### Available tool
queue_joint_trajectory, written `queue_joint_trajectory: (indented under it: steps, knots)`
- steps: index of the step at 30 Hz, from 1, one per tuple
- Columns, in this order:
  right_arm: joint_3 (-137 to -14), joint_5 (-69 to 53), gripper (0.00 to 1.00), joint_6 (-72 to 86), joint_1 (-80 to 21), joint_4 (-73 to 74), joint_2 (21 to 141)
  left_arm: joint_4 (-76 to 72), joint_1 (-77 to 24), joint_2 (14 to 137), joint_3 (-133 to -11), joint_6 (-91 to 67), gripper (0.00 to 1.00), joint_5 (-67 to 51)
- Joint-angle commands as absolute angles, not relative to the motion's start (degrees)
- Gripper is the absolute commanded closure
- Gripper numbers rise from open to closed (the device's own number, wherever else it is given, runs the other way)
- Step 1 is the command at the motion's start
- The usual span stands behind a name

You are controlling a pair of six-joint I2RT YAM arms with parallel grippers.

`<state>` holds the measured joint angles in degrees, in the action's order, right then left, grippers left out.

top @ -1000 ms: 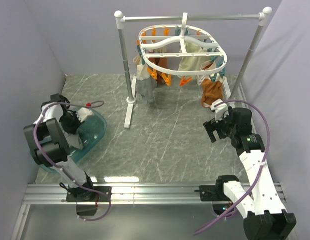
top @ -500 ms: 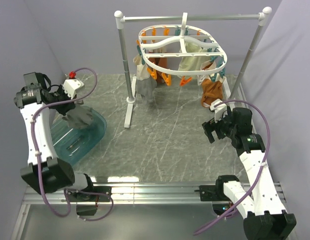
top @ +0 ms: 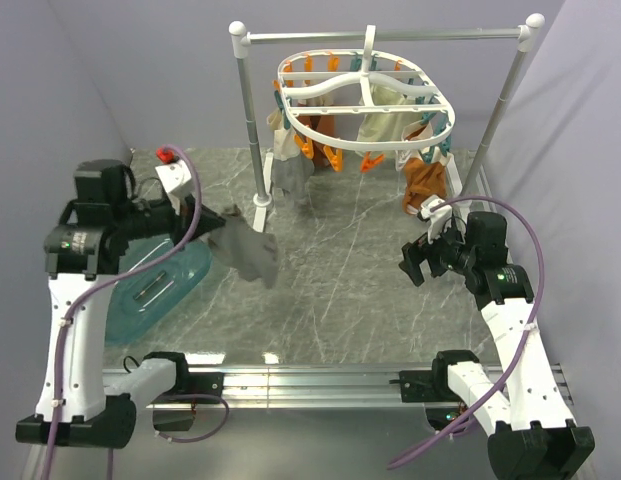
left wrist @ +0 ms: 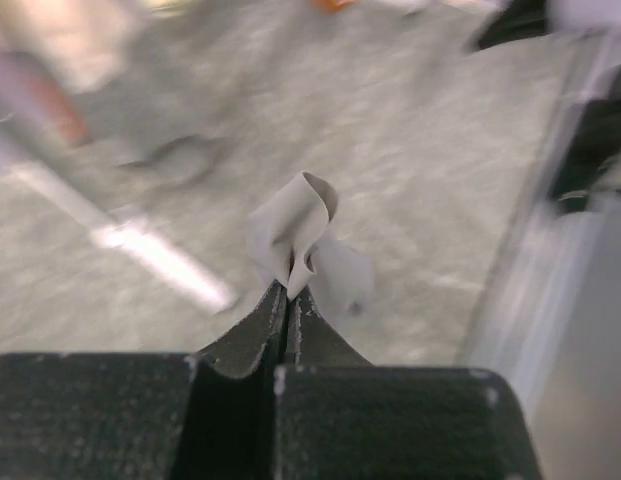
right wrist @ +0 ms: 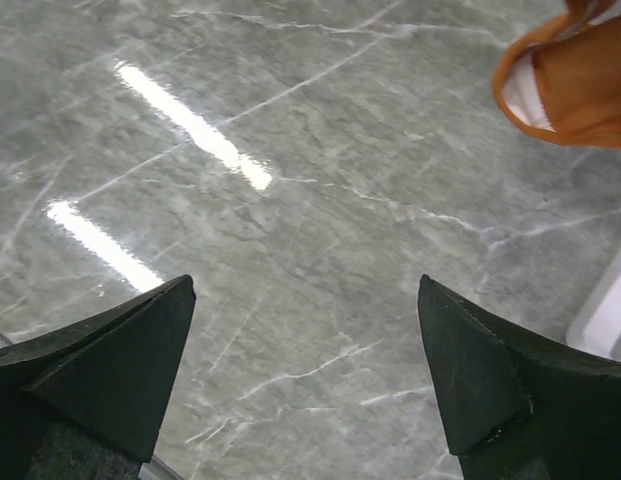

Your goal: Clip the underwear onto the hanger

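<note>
The left tool (top: 210,226) is clamped shut on a fold of the underwear (top: 248,252), which dangles limp at centre left of the top view, trailing down and to the right. The hanger (top: 366,80) lies well apart at upper centre, its oval running left to right, and the right tool (top: 415,262), spread wide and empty, sits nearer to it. Since the earlier frames the left arm has risen from the teal basin (top: 180,278) and swung the underwear rightward over the table (top: 340,290).
</note>
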<state>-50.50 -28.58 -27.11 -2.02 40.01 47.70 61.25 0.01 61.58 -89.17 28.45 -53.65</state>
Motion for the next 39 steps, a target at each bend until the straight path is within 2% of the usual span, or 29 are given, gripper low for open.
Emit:
queue_joint_trajectory:
  steps: [1, 5, 6, 9, 11, 13, 16, 21, 27, 31, 34, 39]
  knots:
    - [-51.77, -32.51, 0.02, -26.98, -2.29, 41.31, 47.46, 50.38, -5.52, 60.65, -81.23, 13.47, 1.00, -60.82]
    - [-50.89, -34.01, 0.07, -26.28, -2.29, 41.75, 48.25, 38.87, -12.81, 59.94, -69.63, 8.35, 1.00, -62.05]
    - [-50.63, -34.45, 0.09, -26.11, -2.37, 41.92, 48.43, 37.46, -17.18, 60.12, -66.39, 9.05, 1.00, -59.70]
    - [-50.10, -35.68, 0.23, -24.79, -2.37, 42.10, 49.48, 37.78, -24.49, 63.45, -62.16, 14.91, 1.00, -57.57]
    - [-49.75, -35.77, 0.28, -23.91, -2.37, 42.19, 50.27, 39.45, -26.62, 67.49, -61.18, 18.35, 1.00, -58.44]
    - [-49.22, -35.95, 0.36, -22.95, -2.29, 42.10, 50.80, 40.07, -28.73, 71.60, -61.43, 22.22, 1.00, -60.19]
    - [-48.87, -36.04, 0.43, -21.98, -2.46, 42.10, 51.42, 44.72, -30.93, 76.18, -65.73, 28.55, 1.00, -63.53]
    - [-48.60, -35.42, 0.49, -21.27, -2.29, 41.57, 51.59, 50.19, -37.16, 78.31, -73.20, 31.74, 1.00, -68.72]
    - [-48.34, -35.77, 0.52, -20.65, -2.29, 40.61, 53.35, 35.52, -37.88, 76.29, -69.36, 17.06, 1.00, -71.81]
    - [-48.69, -35.42, 0.54, -20.13, -2.29, 39.82, 56.06, 36.90, -37.71, 81.11, -66.45, 20.82, 0.98, -66.72]
    - [-49.22, -35.42, 0.56, -19.78, -2.37, 39.64, 57.82, 43.04, -36.48, 87.35, -66.01, 29.86, 0.95, -62.96]
    - [-49.66, -34.89, 0.63, -19.25, -2.37, 39.46, 59.85, 46.40, -29.71, 95.96, -67.14, 40.67, 0.88, -57.32]
